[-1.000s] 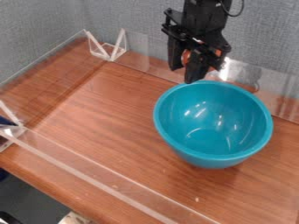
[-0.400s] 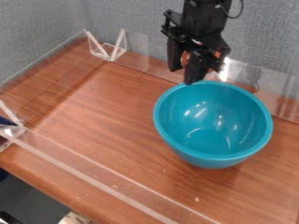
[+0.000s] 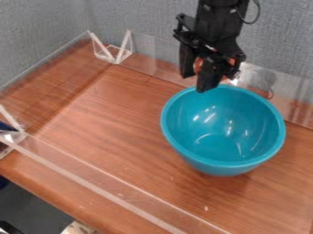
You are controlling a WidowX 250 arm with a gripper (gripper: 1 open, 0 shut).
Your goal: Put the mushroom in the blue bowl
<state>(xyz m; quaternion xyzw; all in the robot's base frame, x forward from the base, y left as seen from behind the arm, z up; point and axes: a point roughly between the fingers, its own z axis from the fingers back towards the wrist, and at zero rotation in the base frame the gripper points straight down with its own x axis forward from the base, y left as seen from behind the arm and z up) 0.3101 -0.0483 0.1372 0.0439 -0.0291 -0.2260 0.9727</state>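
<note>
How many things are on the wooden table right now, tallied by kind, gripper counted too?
Blue bowl: 1
Mushroom, pinched in the gripper: 1
Gripper, above the bowl's far rim: 1
Clear wire-like stands, one at the far edge, one at the left edge: 2
Total: 5

One blue bowl (image 3: 224,131) sits on the one wooden counter (image 3: 98,119). One robot arm ends in one hand (image 3: 206,80), pinched around one small reddish-brown mushroom (image 3: 204,66). One clear low wall (image 3: 73,171) rims the counter, with one white triangular bracket (image 3: 121,47) at eleven o'clock.
</note>
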